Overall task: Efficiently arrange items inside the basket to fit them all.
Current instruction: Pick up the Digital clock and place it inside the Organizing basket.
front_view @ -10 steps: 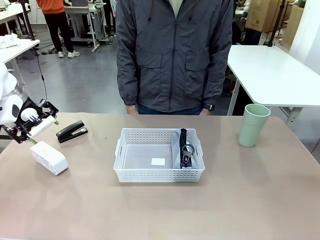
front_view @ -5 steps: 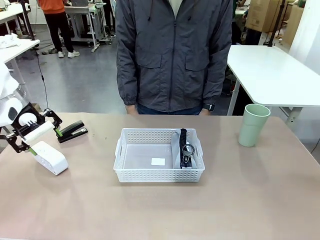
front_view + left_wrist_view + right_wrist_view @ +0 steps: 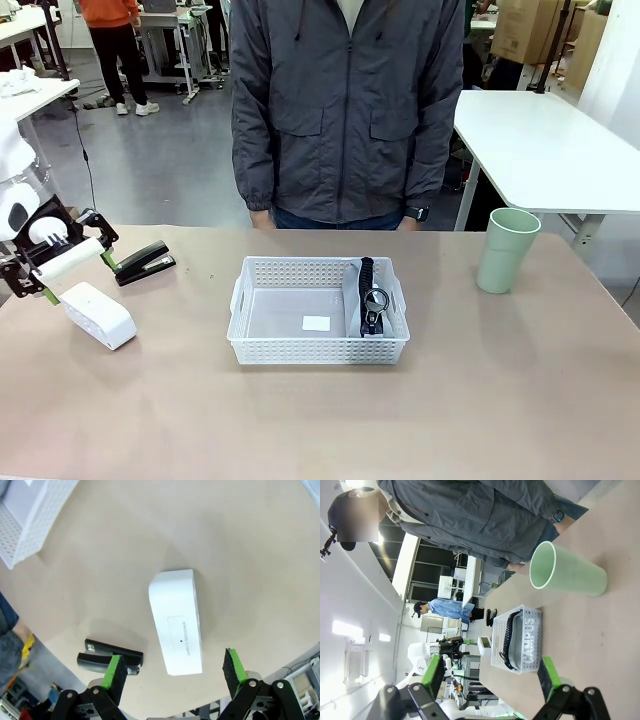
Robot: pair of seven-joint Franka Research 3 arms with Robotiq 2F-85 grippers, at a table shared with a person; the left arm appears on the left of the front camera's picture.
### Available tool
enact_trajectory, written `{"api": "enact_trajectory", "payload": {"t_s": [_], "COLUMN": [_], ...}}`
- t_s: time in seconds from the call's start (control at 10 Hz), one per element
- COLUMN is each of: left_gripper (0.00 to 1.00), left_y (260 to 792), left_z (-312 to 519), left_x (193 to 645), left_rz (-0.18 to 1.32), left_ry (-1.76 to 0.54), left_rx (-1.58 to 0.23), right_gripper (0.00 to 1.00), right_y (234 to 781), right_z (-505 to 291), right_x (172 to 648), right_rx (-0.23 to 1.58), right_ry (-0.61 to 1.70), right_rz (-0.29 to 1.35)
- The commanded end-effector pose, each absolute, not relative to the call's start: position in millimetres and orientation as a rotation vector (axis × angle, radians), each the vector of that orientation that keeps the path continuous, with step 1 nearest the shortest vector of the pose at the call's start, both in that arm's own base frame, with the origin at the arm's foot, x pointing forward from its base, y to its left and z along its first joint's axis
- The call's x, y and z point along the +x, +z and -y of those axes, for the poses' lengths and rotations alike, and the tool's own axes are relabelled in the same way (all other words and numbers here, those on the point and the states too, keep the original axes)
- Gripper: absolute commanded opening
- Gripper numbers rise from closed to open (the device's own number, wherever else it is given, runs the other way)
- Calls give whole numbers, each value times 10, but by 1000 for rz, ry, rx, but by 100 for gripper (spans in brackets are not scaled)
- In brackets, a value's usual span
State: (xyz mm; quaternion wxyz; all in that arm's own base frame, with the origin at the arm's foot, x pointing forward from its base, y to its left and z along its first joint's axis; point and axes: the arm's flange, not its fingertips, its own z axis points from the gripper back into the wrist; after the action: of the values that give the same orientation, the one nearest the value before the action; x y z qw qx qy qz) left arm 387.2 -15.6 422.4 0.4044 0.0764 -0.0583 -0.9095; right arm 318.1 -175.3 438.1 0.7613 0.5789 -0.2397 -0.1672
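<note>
white box (image 3: pixel 175 615) beneath the left end effector (image 3: pixel 172 658), fingers apart.

"CAMPUS" – on basket (image 3: pixel 529 641); "SNOOZE/LIGHT" (tiny print) – on wht box (image 3: pixel 177 625).

Pouch (image 3: pixel 370 298) in right end of basket (image 3: pixel 318 351); box (image 3: pixel 97 315), stapler (image 3: pixel 143 263) well left; cup (image 3: pixel 507 250) right.

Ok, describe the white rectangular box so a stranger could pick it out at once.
From the shallow white lattice basket in the middle of the tan table, look towards the robot's left edge. There a white rectangular box with rounded corners lies beside a black stapler, on the robot's side of it. Unlike the basket it is solid, with small grey print on one face.
</note>
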Motion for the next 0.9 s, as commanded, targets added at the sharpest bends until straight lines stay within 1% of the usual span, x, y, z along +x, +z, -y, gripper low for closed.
{"api": "enact_trajectory", "payload": {"t_s": [0.0,0.2,0.5,0.7,0.8], "left_gripper": [100,100,100,100,100], "left_y": [3970,3910,3648,3483,3420], "left_z": [131,95,72,62,43], "left_x": [3690,3699,3765,3773,3803], "left_rz": [109,111,71,72,71], "left_ry": [-2278,-2265,-2251,-2267,-2250], "left_rx": [165,146,102,51,136], "right_gripper": [100,100,100,100,100], "right_y": [4389,4389,4389,4389,4389], "right_z": [1758,1758,1758,1758,1758], "right_x": [3171,3171,3171,3171,3171], "right_rx": [1265,1265,1265,1265,1265], "right_ry": [-356,-356,-356,-356,-356], "right_rz": [527,527,527,527,527]}}
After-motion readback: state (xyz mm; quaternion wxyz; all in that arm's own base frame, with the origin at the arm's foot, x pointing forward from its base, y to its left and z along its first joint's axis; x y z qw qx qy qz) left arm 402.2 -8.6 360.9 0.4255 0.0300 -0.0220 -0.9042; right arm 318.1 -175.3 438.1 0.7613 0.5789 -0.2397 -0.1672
